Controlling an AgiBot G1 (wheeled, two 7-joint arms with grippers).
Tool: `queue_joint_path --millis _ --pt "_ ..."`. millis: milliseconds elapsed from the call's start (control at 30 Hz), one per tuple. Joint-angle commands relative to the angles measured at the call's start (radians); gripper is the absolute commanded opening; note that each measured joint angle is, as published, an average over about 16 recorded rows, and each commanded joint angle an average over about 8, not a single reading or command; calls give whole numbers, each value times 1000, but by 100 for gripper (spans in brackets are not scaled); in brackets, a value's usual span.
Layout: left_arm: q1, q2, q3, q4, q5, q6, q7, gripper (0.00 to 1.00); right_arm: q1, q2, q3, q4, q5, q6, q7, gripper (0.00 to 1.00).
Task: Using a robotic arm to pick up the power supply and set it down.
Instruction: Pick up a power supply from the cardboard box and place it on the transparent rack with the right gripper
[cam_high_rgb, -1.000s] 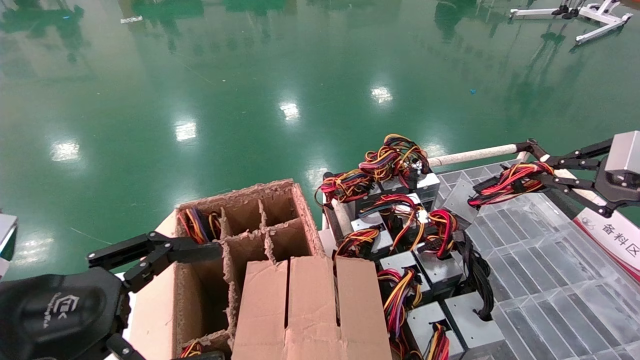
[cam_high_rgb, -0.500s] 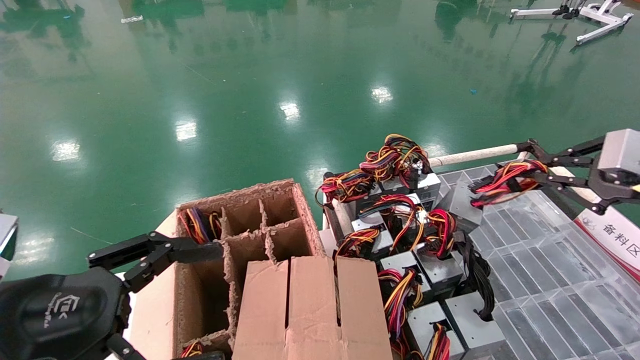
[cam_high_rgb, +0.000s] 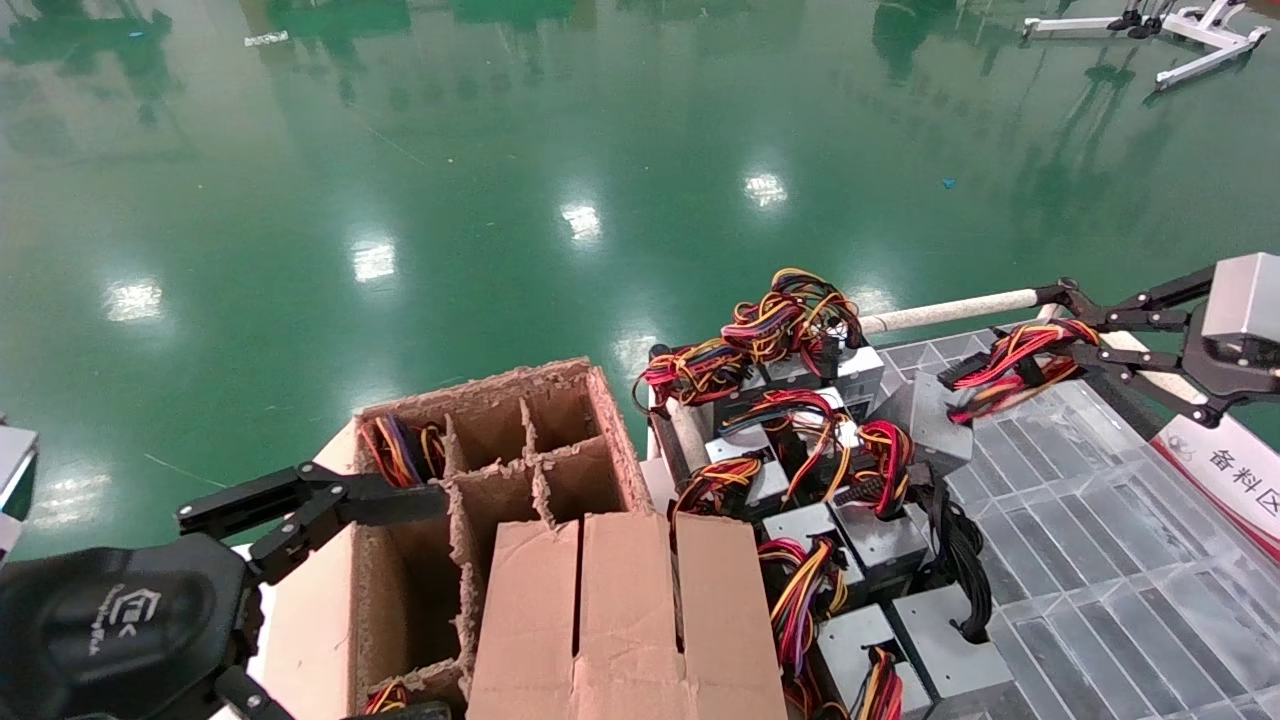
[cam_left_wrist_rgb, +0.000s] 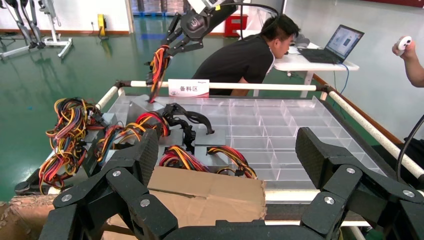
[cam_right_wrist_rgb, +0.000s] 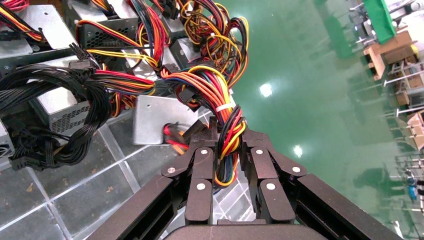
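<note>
You see a silver-grey metal power supply box (cam_right_wrist_rgb: 159, 119) trailing red, yellow, orange and black wires (cam_right_wrist_rgb: 227, 137), a black two-finger right gripper (cam_right_wrist_rgb: 226, 150), brown corrugated cardboard box (cam_high_rgb: 560, 600), glossy green floor (cam_high_rgb: 450, 200).

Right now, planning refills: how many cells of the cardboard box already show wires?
2: the far-left corner cell and the near-left cell. Cells under the cardboard flaps are hidden and may hold more.

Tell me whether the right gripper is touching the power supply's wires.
Touching. The right wrist view shows the right gripper clamped around the power supply's wires, both fingers pressed against the bundle.
</note>
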Motion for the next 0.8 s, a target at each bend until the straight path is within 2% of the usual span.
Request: queue_joint_path --millis 33,800 --pt "0 0 0 0 0 0 0 100 0 -4 -2 4 -4 -2 1 0" --pt "0 0 0 0 0 0 0 100 21 31 -27 72 -39 -60 46 0"
